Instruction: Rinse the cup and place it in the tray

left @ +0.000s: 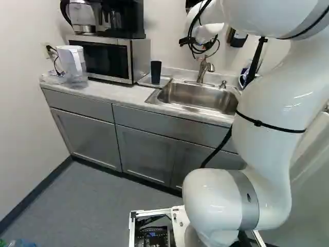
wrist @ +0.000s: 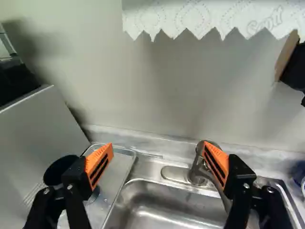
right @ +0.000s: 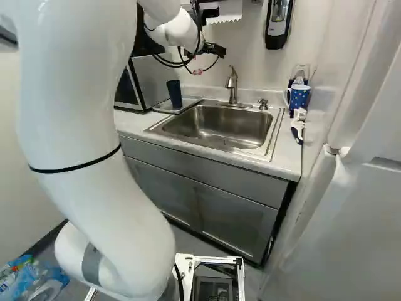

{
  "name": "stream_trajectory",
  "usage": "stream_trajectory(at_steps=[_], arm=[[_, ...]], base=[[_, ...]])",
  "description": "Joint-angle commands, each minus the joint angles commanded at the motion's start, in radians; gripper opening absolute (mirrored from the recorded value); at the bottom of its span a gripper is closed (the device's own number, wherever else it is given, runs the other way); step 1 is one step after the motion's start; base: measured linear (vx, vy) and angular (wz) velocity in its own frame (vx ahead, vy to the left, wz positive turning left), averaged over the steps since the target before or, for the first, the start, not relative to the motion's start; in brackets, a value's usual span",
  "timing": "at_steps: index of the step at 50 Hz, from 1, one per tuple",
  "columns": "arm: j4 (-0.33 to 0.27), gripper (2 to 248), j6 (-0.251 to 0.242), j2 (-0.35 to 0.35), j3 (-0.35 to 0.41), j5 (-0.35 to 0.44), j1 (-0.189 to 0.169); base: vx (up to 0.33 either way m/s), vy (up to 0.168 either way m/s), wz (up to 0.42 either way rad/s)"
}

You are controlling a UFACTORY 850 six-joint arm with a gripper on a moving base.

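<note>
- Closest, see the white arm (left: pixel 267 103) blocking much of both base views; beside its foot, see the base's white frame (right: pixel 213 259); off at the lower left of the right base view, plastic packages (right: pixel 31 279) on the floor.
- Ahead, find a strip of floor (left: pixel 97 200), bounded by the grey cabinets (left: pixel 149 149); above them, meet the counter's front edge (right: pixel 285 170).
- Over the sink area, find the gripper (right: pixel 199 68) with fingers spread wide, released, holding nothing; in the wrist view, see one finger overlapping the dark cup, the other overlapping the faucet.
- Note the sink (right: pixel 216 125), open upward inside a metal rim; beside it, the low-edged tray (right: pixel 193 103), with the dark cup (right: pixel 174 94) upright on it, near the side of the microwave (left: pixel 103 58).
- Behind the basin, see the faucet (right: pixel 232 84) standing tall, and a short pump (right: pixel 263 104) beside it; on the counter past the sink's other side, a blue mug (right: pixel 299 97) and a brush (right: pixel 298 125).
- Farthest, meet the wall (wrist: pixel 157 95); in front of it, see a hanging paper towel (wrist: pixel 205 16) with a jagged edge.
</note>
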Motion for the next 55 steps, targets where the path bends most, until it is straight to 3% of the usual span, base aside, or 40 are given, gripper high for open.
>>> stream_trajectory(at_steps=[21,55], arm=[[0.000,247,0.000,0.091,0.095,-0.116,0.011],[0.000,247,0.000,0.156,0.161,-0.356,0.009]], base=[[0.000,0.000,0.000],[0.000,0.000,0.000]])
